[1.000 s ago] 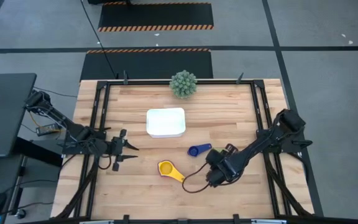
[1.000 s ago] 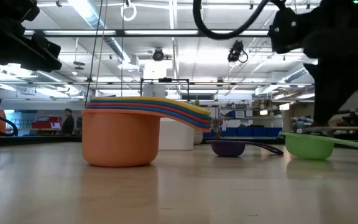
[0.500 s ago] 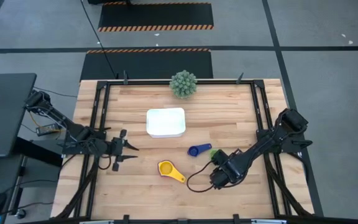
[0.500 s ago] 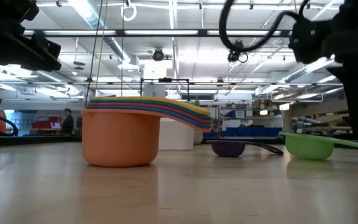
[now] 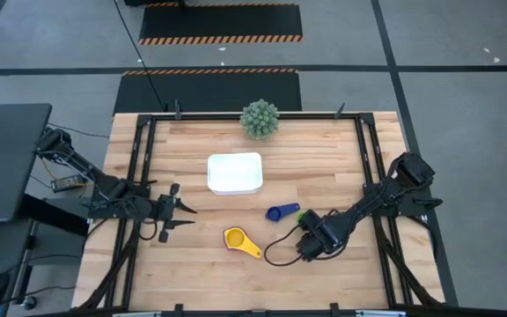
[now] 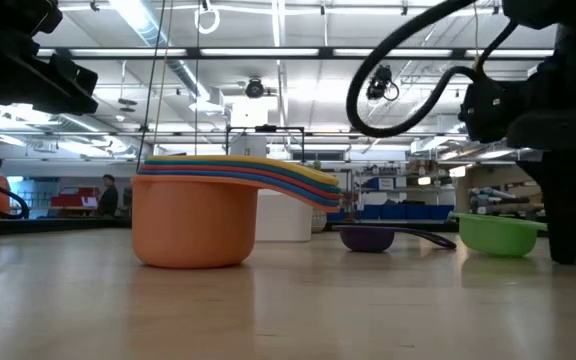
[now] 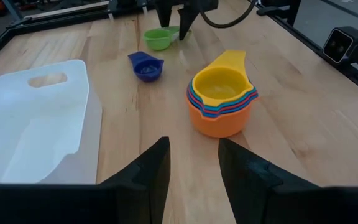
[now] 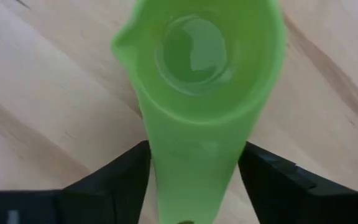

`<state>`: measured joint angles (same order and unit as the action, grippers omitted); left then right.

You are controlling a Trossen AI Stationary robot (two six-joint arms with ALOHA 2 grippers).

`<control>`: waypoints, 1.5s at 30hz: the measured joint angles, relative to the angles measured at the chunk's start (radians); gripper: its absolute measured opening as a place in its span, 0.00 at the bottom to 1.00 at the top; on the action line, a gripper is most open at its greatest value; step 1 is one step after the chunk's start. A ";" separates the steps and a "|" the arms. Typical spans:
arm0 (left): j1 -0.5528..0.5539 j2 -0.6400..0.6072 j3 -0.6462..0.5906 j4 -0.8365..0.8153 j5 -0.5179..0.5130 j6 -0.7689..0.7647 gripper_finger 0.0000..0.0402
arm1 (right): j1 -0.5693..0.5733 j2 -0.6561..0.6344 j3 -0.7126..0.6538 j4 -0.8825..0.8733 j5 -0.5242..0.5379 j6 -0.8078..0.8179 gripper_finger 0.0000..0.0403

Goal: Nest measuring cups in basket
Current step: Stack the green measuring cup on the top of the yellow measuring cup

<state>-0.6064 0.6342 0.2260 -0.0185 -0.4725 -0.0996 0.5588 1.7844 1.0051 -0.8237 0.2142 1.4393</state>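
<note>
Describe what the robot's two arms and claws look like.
Both arms are dark, jointed and slim. The left claw ends in two thin black prongs; in its wrist view the fingers are broad, matte-black wedges. A black cable loops beside the right claw. No markings are visible.

The light wooden plank table [image 5: 324,158], framed by dark metal rails, carried a white shallow rounded-rectangle plastic basket [image 5: 234,173] near its middle. A green spiky ball plant [image 5: 260,118] stood at the far edge. Nearer the front lay a nested stack of round plastic measuring cups [image 5: 236,239], yellow on top and orange at the bottom. A dark blue measuring cup [image 5: 276,213] sat just beside a small green measuring cup [image 7: 158,39].
</note>
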 joint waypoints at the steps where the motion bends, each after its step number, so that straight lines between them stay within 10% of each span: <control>1: 0.000 0.000 0.000 0.000 0.000 0.000 0.36 | -0.004 0.000 -0.006 0.013 0.000 -0.008 0.60; 12: 0.000 0.000 0.000 0.001 0.000 -0.002 0.36 | -0.013 -0.002 -0.015 0.035 0.002 -0.146 0.44; 45: 0.000 0.000 0.000 0.008 -0.001 -0.014 0.36 | -0.122 0.001 0.286 0.068 0.089 -0.736 0.45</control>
<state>-0.6060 0.6342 0.2264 -0.0101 -0.4732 -0.1139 0.4367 1.7855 1.2910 -0.7555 0.3037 0.7036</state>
